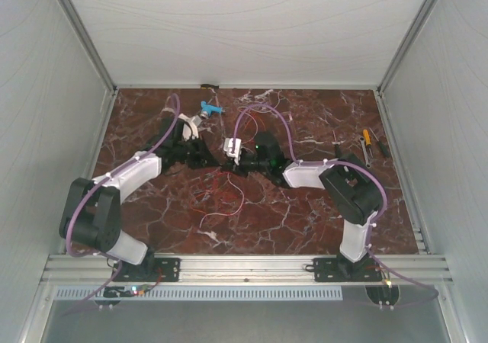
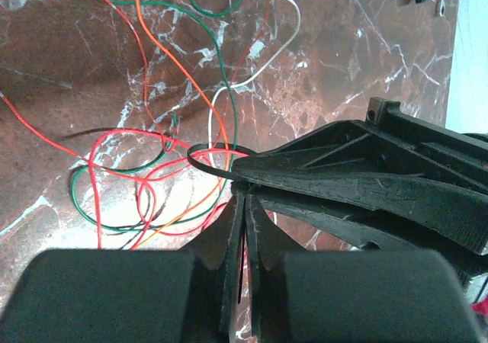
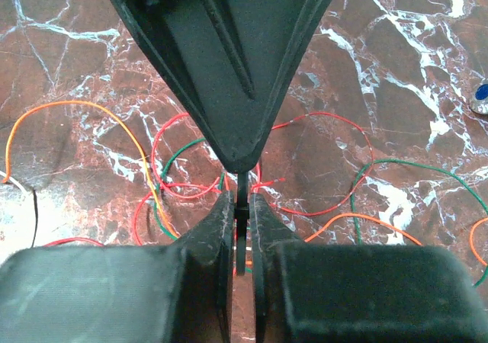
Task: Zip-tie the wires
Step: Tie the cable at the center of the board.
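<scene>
Red marble desk (image 1: 305, 221), with my two arms meeting over its middle. My left hand (image 2: 245, 200) is closed tight, its tip against the tie; I cannot tell whether it pinches it. My right hand (image 3: 241, 206) is closed on the thin black strap of the zip tie (image 2: 200, 165). The tie's loop appears to ring several of the wires (image 2: 217, 154), which sprawl on the desk beneath both hands. They look light, limp and springy, so I judge the gathered bunch at the loop the best place to hold them.
</scene>
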